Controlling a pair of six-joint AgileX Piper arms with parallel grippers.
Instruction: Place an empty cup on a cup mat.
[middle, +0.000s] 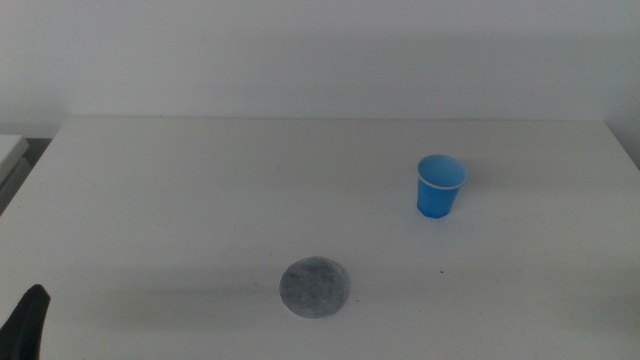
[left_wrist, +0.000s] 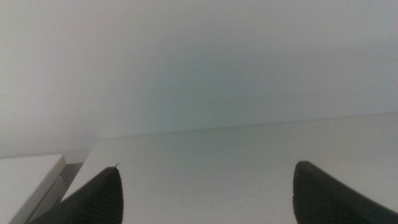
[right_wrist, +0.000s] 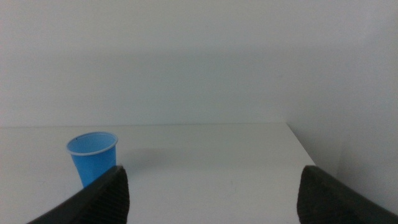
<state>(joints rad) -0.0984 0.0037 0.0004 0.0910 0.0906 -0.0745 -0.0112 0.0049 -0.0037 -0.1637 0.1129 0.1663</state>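
While both grippers wait spread wide, small blue plastic cup (middle: 440, 186) stands right of centre, well apart from flat speckled grey mat (middle: 315, 288); squeezing could tip it

A wide white table (middle: 200, 190) fills the middle view, its far edge running straight across at twelve o'clock where it meets a plain white wall (middle: 320, 50). Soft, even light falls over the tabletop, with a faint broad shadow lying along the wall just above the table's far edge. At nine o'clock, beyond the table's left side, a second pale surface (middle: 10, 150) sits beside a dark gap.
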